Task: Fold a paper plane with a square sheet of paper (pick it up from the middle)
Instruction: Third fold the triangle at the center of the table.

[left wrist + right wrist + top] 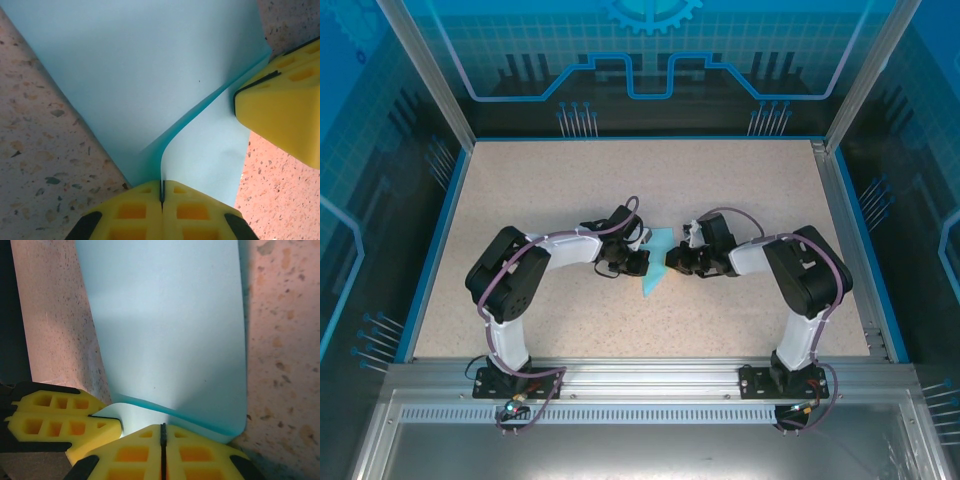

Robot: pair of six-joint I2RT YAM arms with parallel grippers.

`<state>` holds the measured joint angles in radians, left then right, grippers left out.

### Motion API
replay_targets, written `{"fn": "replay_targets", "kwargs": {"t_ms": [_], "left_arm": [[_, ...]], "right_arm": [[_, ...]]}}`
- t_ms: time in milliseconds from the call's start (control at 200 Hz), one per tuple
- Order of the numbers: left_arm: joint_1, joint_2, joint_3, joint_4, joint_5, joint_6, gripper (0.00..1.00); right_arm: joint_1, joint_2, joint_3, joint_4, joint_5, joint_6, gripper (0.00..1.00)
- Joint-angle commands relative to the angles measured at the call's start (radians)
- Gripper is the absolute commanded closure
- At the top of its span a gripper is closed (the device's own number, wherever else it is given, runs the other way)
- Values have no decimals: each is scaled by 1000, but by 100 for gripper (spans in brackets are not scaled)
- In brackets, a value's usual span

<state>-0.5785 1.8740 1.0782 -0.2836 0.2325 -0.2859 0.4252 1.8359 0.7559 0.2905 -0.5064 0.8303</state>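
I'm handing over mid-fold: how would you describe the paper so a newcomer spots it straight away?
Look at the middle of the speckled beige table, where the two arms meet. Between the left pincer and the right pincer, both shut on it, sits the partly folded sheet of paper: the one plain light-blue thing among black-and-white arms.

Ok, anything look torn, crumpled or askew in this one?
Nothing stands out. The light-blue sheet of paper lies partly folded, no tears or crumpling visible; the left pincer and right pincer are each shut on an edge of it.
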Motion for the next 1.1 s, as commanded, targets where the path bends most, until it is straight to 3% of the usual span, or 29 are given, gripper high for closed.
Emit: {"fn": "replay_targets", "kwargs": {"t_ms": [0, 260, 710, 1095], "left_arm": [[3, 45, -6, -63, -33, 23, 97], [2, 46, -2, -65, -35, 22, 97], [3, 42, -3, -65, -35, 20, 97], [3, 43, -1, -68, -35, 23, 97]], "right_arm": [[-4, -4, 2, -29, 19, -3, 91], [-11, -64, 93, -211, 55, -67, 91], [-30, 69, 100, -216, 96, -37, 93], [-66, -47, 152, -277, 34, -63, 91]]}}
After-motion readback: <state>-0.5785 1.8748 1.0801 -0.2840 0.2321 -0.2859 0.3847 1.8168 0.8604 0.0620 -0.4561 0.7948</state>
